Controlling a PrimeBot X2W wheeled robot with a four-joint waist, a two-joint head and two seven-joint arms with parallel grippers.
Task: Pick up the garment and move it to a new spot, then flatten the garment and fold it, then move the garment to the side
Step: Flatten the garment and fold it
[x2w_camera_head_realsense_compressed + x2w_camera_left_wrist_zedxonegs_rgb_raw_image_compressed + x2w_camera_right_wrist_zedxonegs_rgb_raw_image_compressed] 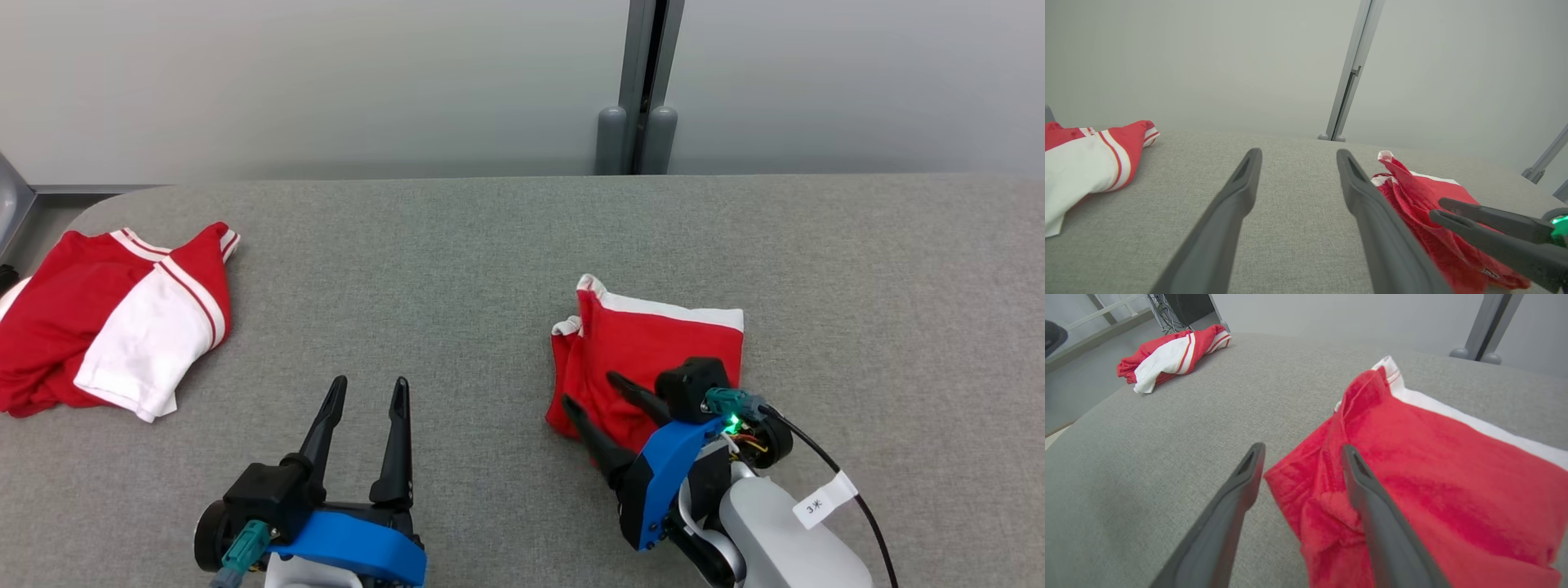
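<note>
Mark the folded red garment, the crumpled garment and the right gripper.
folded red garment [653, 343], head view, red middle.
crumpled garment [139, 339], head view, white part.
right gripper [591, 389], head view, between its fingertips.

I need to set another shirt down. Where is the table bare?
The wide grey stretch of table between the crumpled red-and-white garment and the folded red garment is bare, as is the strip right of the folded one. Crowded: the folded garment's near-left corner, under the right arm's open jaws.

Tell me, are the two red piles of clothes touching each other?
Apart. The head view shows the folded red garment right of centre and the red-and-white garment far left, with bare grey table between them.
</note>
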